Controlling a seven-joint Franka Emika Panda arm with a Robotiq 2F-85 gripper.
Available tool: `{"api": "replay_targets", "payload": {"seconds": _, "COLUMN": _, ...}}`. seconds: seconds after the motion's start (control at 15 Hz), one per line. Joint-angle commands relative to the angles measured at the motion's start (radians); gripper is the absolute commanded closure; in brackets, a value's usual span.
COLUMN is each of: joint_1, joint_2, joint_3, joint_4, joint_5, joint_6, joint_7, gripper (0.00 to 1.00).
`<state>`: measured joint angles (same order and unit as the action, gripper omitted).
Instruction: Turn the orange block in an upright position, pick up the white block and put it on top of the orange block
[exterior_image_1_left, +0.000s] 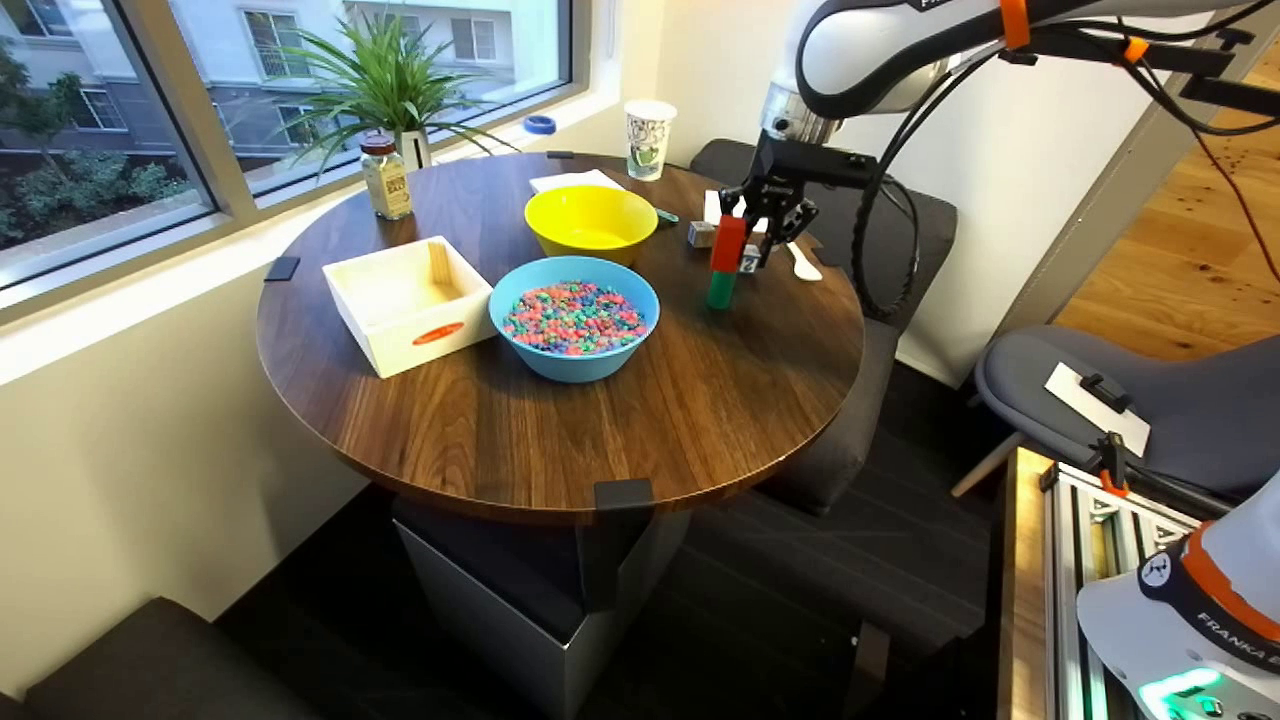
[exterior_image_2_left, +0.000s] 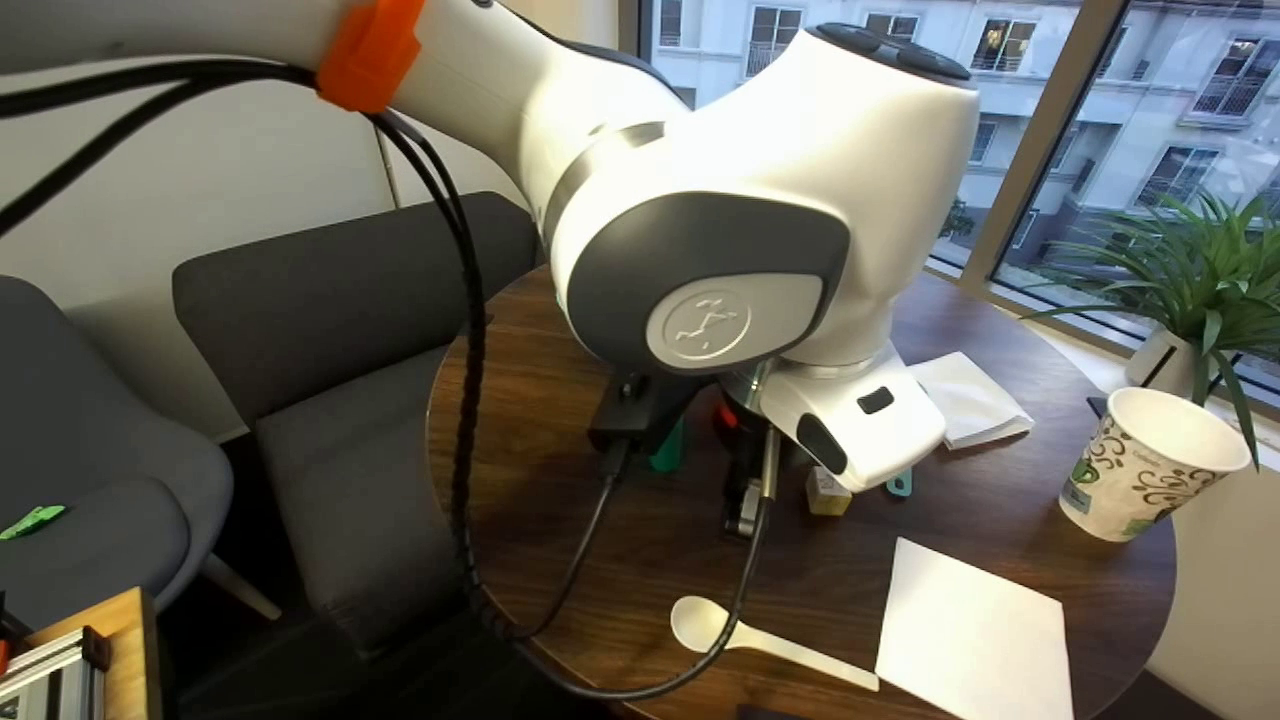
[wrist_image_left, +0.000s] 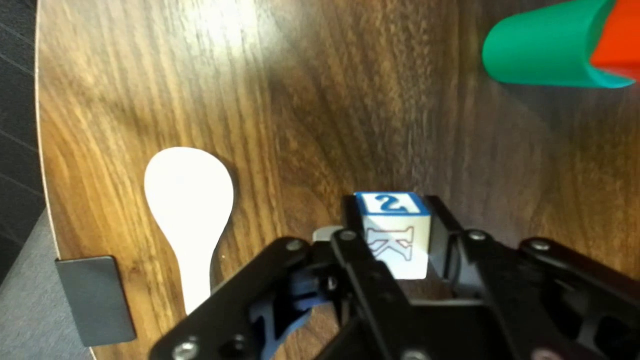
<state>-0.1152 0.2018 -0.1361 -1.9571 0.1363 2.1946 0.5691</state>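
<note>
Jaws clamped cube-wide on white wooden-looking letter cube (wrist_image_left: 395, 242): lift above upright red-orange rectangular block (exterior_image_1_left: 729, 244), centre, lower gently.

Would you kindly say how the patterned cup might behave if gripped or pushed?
The patterned cup is probably light and may dent if squeezed hard, judging by its thin, papery wall. It could tip when pushed, being narrower at the base than the rim.
</note>
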Motion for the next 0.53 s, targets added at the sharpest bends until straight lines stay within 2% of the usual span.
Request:
{"api": "replay_targets", "payload": {"seconds": 0.0, "joint_1": 0.011, "joint_2": -0.034, "joint_3": 0.003, "joint_4": 0.017, "joint_5": 0.031, "joint_6": -0.031, "joint_7": -0.002, "gripper": 0.91}}
{"api": "replay_targets", "payload": {"seconds": 0.2, "joint_1": 0.015, "joint_2": -0.083, "joint_3": 0.006, "joint_4": 0.026, "joint_5": 0.033, "joint_6": -0.058, "joint_7": 0.010, "gripper": 0.91}}
{"api": "replay_targets", "payload": {"seconds": 0.47, "joint_1": 0.030, "joint_2": -0.158, "joint_3": 0.013, "joint_4": 0.043, "joint_5": -0.006, "joint_6": -0.109, "joint_7": 0.095, "gripper": 0.91}}
